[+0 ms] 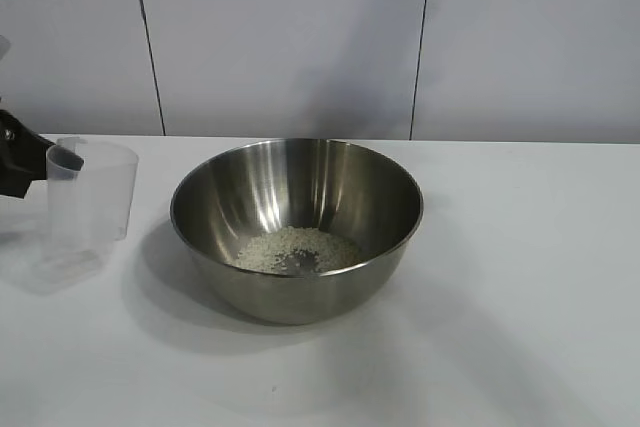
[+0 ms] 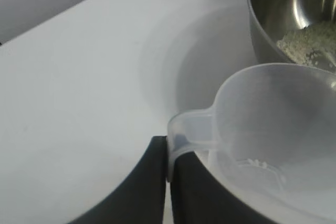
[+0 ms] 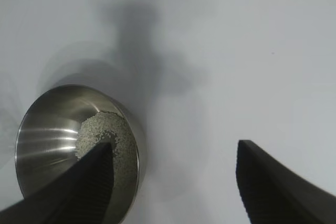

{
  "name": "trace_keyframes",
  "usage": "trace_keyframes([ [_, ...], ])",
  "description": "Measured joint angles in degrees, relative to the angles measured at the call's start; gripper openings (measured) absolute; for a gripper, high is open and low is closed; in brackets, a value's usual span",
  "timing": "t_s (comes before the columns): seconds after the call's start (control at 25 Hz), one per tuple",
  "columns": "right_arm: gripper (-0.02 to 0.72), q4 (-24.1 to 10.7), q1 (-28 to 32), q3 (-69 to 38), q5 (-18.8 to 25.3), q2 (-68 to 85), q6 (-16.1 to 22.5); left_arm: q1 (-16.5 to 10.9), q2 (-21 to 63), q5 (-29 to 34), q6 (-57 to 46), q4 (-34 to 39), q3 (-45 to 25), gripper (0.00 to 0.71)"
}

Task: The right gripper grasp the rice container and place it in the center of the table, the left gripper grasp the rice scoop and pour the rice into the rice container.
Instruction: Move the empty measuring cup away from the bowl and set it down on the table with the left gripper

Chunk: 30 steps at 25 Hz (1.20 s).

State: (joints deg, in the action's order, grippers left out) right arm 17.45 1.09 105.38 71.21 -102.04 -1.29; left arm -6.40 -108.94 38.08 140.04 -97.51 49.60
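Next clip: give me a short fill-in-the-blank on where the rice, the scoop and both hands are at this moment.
1. The rice lies inside the rice ____.
2. The left hand is shut on the rice scoop's ____.
3. The rice scoop sits at the bowl's ____ in the exterior view.
4. The right hand, raised above the table, is ____.

Missing words: container; handle; left; open

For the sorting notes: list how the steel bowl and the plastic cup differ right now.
The rice container is shiny, opaque steel; the rice scoop is translucent whitish plastic. The rice container is far wider and squat, the rice scoop narrow and tall. The rice container holds the rice and stands free; the rice scoop looks nearly empty, its handle pinched in the left gripper. The rice container sits upright, mouth up, on the table; the rice scoop is held in the air.
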Motion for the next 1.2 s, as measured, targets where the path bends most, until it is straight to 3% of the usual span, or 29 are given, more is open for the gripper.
trace_keyframes([
  [0.28,0.463,0.1,0.0,0.0,0.0,0.0,0.0,0.0,-5.1,0.0,0.0,-0.1,5.4,0.008],
  [0.8,0.463,0.1,0.0,0.0,-0.2,0.0,0.0,0.0,-6.5,-4.4,0.0,-0.2,5.9,0.010],
  [0.92,0.463,0.1,0.0,0.0,-0.2,0.0,0.0,0.0,-6.5,-4.8,0.0,-0.2,5.9,0.049],
  [1.2,0.463,0.1,0.0,0.0,-0.2,0.0,0.0,0.0,-6.5,-5.7,-1.1,0.0,5.9,0.216],
])
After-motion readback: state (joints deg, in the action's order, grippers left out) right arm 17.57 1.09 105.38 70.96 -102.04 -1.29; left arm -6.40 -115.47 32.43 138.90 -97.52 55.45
